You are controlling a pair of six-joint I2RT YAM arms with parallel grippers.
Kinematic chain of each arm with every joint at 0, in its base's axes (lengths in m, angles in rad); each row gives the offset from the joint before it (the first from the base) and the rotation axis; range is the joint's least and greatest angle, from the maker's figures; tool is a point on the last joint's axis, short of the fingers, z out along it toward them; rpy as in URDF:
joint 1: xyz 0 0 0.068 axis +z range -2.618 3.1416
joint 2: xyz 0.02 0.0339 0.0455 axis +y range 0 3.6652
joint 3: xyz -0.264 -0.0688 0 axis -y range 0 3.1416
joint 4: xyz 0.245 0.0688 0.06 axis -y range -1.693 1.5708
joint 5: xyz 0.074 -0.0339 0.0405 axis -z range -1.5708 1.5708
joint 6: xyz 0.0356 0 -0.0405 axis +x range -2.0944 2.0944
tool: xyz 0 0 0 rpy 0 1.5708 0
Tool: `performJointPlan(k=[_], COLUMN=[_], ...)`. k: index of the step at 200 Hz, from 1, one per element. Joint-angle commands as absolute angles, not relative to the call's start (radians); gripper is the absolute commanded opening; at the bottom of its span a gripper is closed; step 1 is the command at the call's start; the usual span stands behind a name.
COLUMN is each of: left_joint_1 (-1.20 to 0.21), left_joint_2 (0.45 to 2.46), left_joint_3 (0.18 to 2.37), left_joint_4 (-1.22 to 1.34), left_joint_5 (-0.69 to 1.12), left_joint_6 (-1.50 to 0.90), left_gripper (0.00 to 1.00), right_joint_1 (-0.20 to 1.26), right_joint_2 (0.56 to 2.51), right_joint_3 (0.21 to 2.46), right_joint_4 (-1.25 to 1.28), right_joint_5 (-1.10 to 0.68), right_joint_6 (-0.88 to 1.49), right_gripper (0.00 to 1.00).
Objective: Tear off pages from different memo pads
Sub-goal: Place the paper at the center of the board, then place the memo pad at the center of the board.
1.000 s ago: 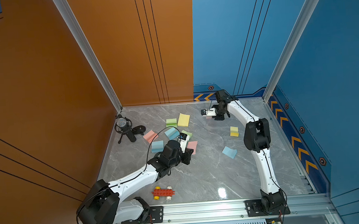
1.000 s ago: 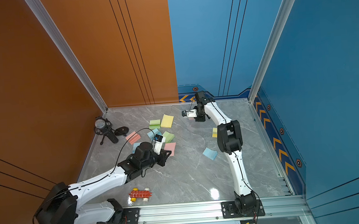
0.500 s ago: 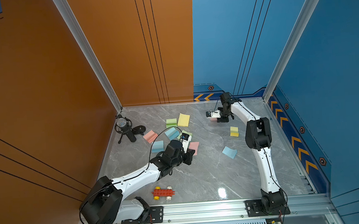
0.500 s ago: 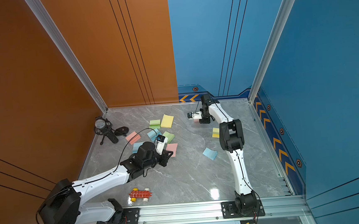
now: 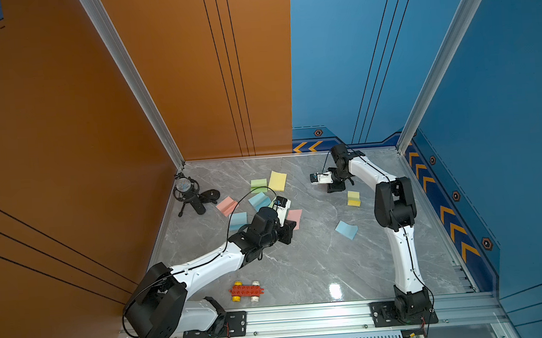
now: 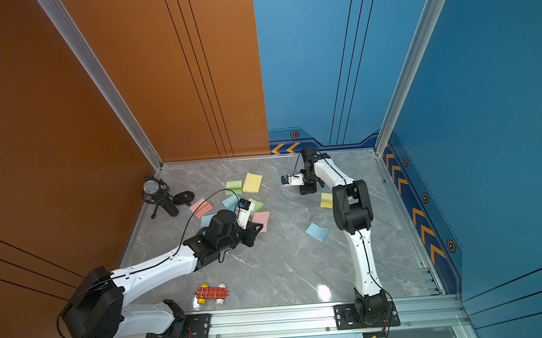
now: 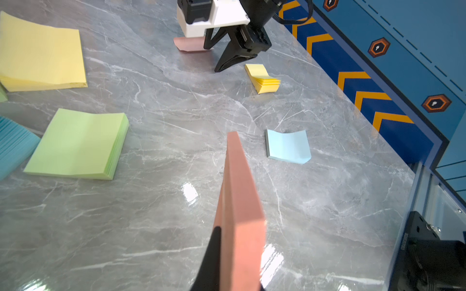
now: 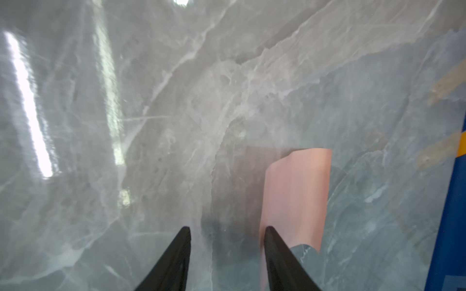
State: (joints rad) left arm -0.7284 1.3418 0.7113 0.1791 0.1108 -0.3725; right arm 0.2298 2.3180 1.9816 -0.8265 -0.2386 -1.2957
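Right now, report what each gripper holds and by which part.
Left gripper: thick pink square memo pad, pinched across its flat faces near one edge. Right gripper: open, holding nothing; the curled pink paper sheet lies beside it.

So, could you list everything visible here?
Microphone: one, black; far left.
Toy car: one, red; near edge.
Table: one, grey; under everything.
Yellow pads: two, yellow; large far middle, small by right arm.
Green pads: two, green; far middle, by left wrist.
Blue pads: two, blue; near left arm.
Pink pads: two, pink; near microphone, in left gripper.
Pages: two, blue and pink; near right arm.
Left gripper: shut on pink pad.
Right gripper: open, empty.
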Motion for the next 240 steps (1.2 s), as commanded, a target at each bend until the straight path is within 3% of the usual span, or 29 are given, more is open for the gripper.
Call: performJointPlan(k=[1,15,21,50,69,88,125,184,240], left_joint_1=[-0.724,-0.712,-0.706,-0.663,-0.634,-0.604,-0.556,-0.536,-0.493], left_joint_2=[1.417,1.493,1.529,1.735,1.888,1.997,2.141,2.384,2.571], left_joint_3=[0.821,0.903,0.943,1.164,1.349,1.461,1.630,1.957,2.184], left_joint_4=[0.178,0.150,0.132,0.020,-0.109,-0.121,-0.161,-0.350,-0.371], left_joint_5=[0.090,0.111,0.114,0.143,0.162,0.241,0.335,0.391,0.457], left_joint_6=[-0.410,-0.422,-0.427,-0.399,-0.371,-0.366,-0.379,-0.384,-0.476], left_gripper=[0.00,0.00,0.00,0.00,0.00,0.00,0.00,0.00,0.00], right_joint_1=[0.235,0.232,0.230,0.241,0.248,0.258,0.293,0.464,0.506], right_joint_2=[2.138,2.043,2.003,1.777,1.597,1.434,1.248,1.200,1.152], right_joint_3=[1.941,1.903,1.880,1.678,1.504,1.320,1.095,1.119,1.086], right_joint_4=[-0.775,-0.700,-0.663,-0.488,-0.435,-0.381,-0.363,-0.457,-0.466], right_joint_5=[-0.304,-0.285,-0.259,-0.030,0.041,0.076,0.102,0.195,0.263], right_joint_6=[-1.102,-0.898,-0.806,-0.380,-0.177,-0.069,-0.087,-0.048,0.024], right_gripper=[0.54,0.57,0.62,0.74,0.99,1.00,0.99,0.98,0.97])
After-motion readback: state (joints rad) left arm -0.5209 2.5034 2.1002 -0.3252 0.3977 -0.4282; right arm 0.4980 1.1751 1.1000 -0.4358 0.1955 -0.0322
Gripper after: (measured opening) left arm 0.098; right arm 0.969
